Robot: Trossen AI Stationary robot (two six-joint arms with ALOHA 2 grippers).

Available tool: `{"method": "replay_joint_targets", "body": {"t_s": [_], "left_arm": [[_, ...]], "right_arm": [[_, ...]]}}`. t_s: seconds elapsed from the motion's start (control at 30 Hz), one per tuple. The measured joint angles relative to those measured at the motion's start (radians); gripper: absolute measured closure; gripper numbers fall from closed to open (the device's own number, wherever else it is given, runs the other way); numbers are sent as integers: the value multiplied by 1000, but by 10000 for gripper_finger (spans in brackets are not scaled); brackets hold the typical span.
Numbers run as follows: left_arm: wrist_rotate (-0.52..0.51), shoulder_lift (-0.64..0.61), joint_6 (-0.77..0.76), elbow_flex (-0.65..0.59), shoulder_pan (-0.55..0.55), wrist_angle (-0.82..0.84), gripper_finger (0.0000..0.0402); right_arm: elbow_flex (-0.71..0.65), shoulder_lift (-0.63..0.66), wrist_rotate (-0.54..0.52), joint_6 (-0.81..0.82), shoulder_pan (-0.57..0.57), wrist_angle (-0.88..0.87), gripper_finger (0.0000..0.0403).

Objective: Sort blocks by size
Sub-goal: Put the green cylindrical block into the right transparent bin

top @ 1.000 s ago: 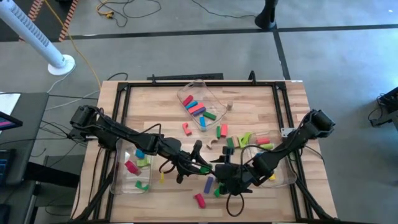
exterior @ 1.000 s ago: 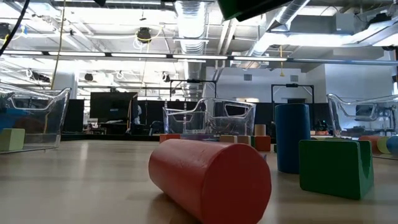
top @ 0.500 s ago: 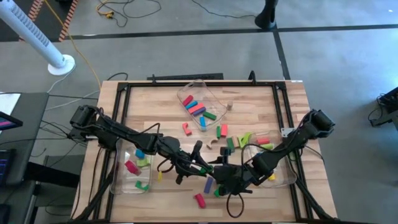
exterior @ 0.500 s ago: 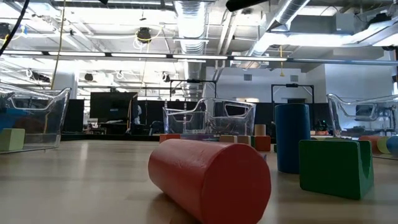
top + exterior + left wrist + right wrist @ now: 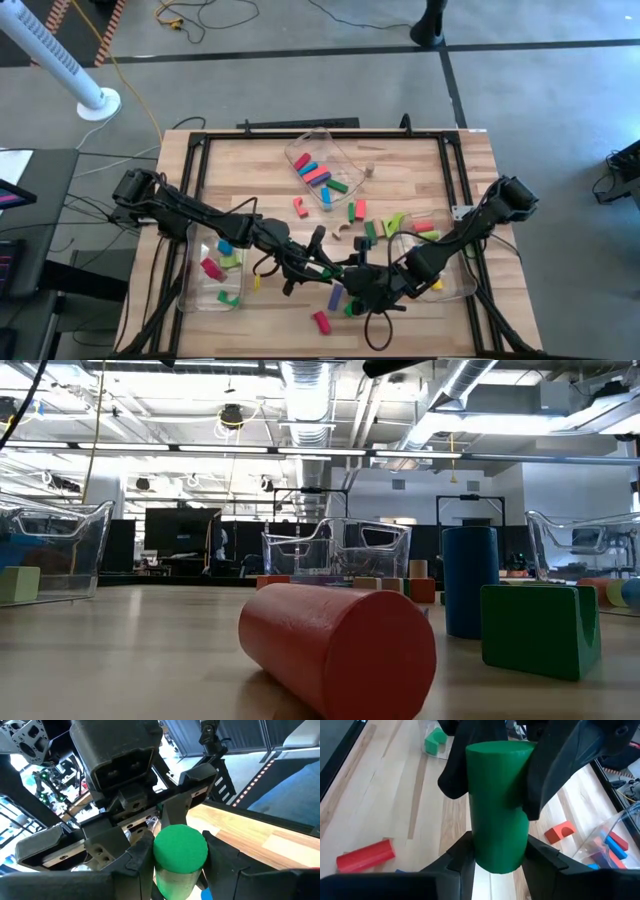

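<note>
So both arms meet over the front middle of the bench (image 5: pixel 420 160), and it looks like a handoff of one green cylinder (image 5: pixel 497 800). Left gripper (image 5: pixel 172 857) has its jaws clamped on one end, and the right gripper (image 5: pixel 495 855) has its jaws around the other end, pads pressed on the sides. My take: don't let the left one go until the right grip is clearly snug, since the cylinder is smooth, round and painted, so it could roll out. Just below the cylinder lie a red cylinder (image 5: pixel 335 650) on its side, a blue cylinder (image 5: pixel 470 580) standing upright and a chunky green block (image 5: pixel 540 630). The clear plastic bins (image 5: pixel 325 150) have thin glossy walls, and the bench is pale wood planks.
</note>
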State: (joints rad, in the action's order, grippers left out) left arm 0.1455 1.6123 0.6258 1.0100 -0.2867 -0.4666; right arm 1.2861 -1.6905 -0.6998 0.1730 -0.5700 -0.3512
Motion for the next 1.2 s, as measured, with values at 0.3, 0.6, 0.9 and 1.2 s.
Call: {"method": "replay_joint_targets", "body": {"t_s": [0.3,0.6,0.9,1.2], "left_arm": [[0,0,-12,1,0,25,254],[-91,-10,-36,1,0,81,243],[-157,-113,-61,0,-2,255,242],[-177,-179,-162,0,-2,526,242]], "right_arm": [[-1,0,-2,23,1,-28,242],[0,0,-11,165,-6,-178,241],[0,5,-14,468,-10,-499,243],[0,5,-7,960,-44,-993,243]]}}
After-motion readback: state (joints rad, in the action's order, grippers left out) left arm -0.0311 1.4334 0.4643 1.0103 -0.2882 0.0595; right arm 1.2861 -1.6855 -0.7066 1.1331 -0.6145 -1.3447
